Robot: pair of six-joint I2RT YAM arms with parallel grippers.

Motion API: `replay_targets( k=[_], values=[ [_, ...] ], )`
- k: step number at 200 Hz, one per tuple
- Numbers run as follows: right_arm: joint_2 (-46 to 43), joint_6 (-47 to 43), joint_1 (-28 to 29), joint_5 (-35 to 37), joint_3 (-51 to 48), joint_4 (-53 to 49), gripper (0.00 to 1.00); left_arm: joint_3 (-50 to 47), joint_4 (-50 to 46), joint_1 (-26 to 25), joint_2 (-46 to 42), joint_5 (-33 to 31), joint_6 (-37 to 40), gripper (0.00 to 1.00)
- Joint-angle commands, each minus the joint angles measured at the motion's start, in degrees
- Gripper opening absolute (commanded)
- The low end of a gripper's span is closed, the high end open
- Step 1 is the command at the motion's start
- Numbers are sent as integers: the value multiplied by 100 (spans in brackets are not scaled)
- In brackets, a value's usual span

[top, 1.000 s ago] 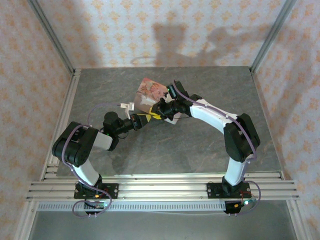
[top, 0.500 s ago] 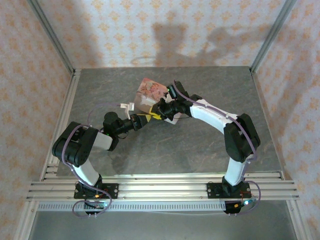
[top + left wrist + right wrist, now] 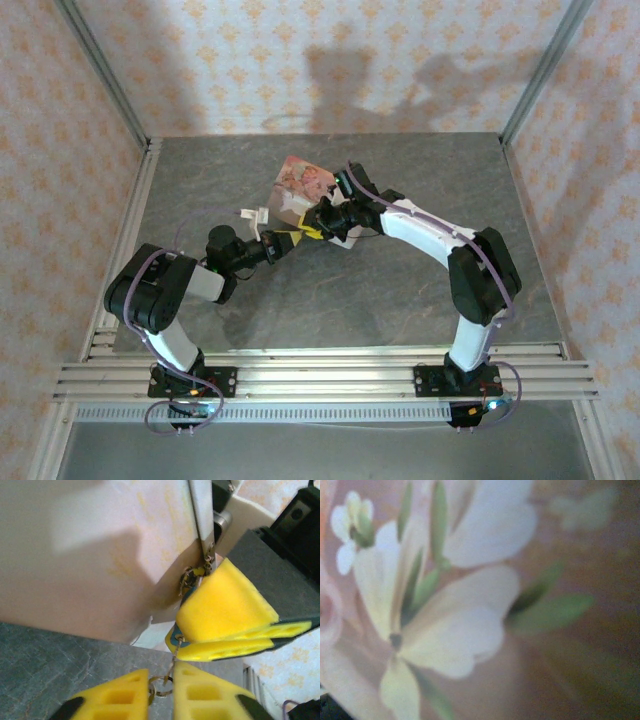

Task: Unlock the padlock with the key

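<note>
The fingers [image 3: 122, 697] of the left gripper [image 3: 161, 682] and of the right gripper [image 3: 186, 641] are yellow foam-like plastic, matt and finely grained. The key [image 3: 173, 660] and its ring [image 3: 159, 686] are thin bare metal, dully shiny. The padlock [image 3: 172, 635] shows a teal painted edge. The tin box [image 3: 90, 555] has a smooth satin side and a printed floral face. The tabletop [image 3: 400, 300] looks like matt, grey, veined stone. The rails [image 3: 320, 375] are brushed aluminium.

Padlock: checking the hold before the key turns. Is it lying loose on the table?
No, the padlock is pinched by the right gripper, up beside the tin.
</note>
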Motion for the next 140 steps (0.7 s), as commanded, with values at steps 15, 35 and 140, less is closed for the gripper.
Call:
replay_targets(
  k=[15,35,140],
  values=[
    [-181,315,-20,-466,-152,-41,0,-17,-38,-16,-194,-74,144,0],
    [-173,324,-20,-473,-164,-33,0,-12,-52,-15,-250,-94,153,0],
    [-61,134,109,-171,-80,-389,0,189,-481,-259,-677,-479,497,0]
  ],
)
